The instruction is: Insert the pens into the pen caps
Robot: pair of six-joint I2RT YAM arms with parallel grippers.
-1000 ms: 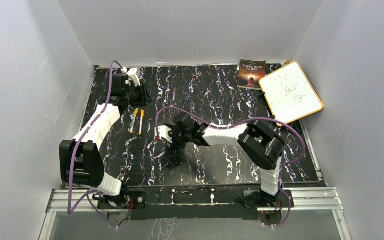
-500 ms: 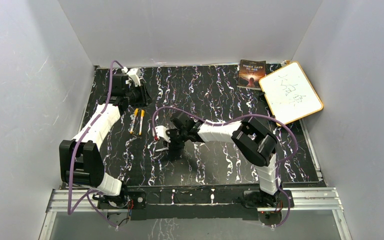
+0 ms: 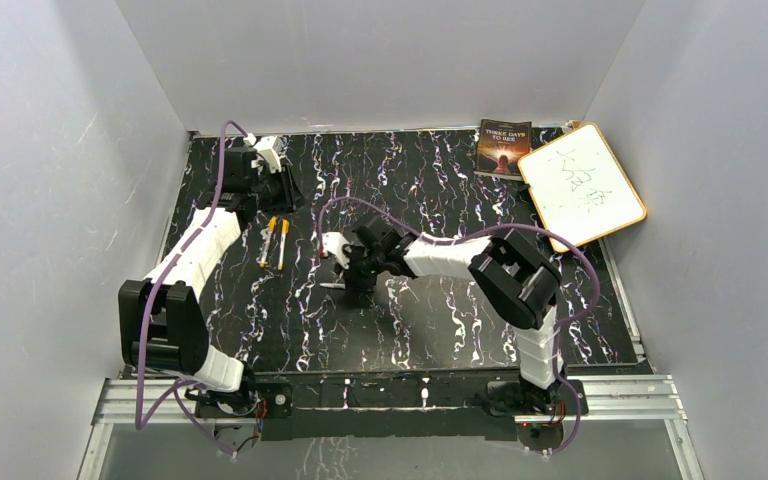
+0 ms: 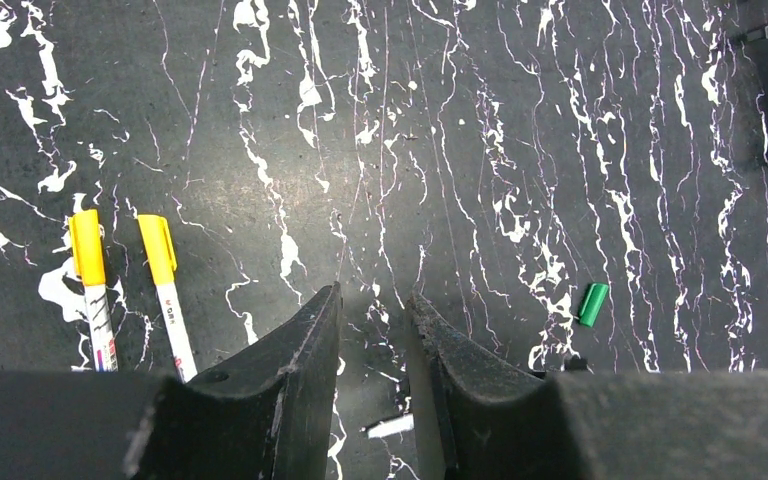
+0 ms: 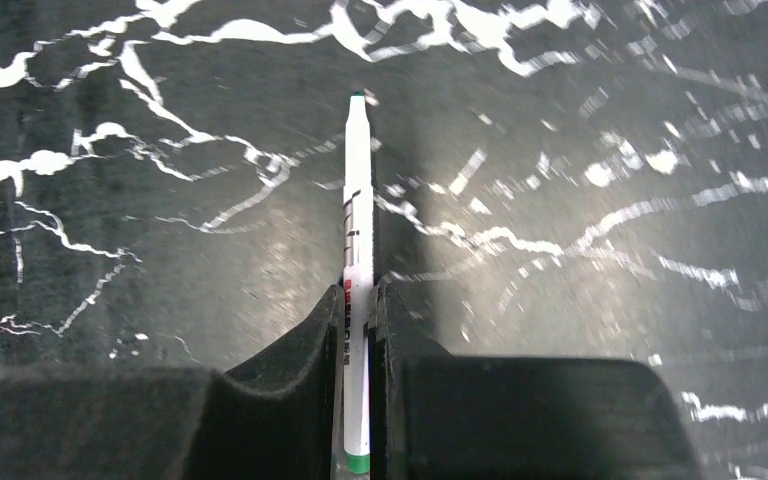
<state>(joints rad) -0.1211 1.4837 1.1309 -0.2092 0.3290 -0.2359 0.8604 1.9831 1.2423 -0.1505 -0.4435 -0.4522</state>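
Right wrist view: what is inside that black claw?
A thin white pen with a green tip, clamped between the right gripper's fingers. The fingers cover part of its barrel; what lies beneath them is hidden.

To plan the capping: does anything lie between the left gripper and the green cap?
Nothing visible does. In the left wrist view the green cap lies alone on bare table, right of the left gripper; the yellow-capped pens lie left.
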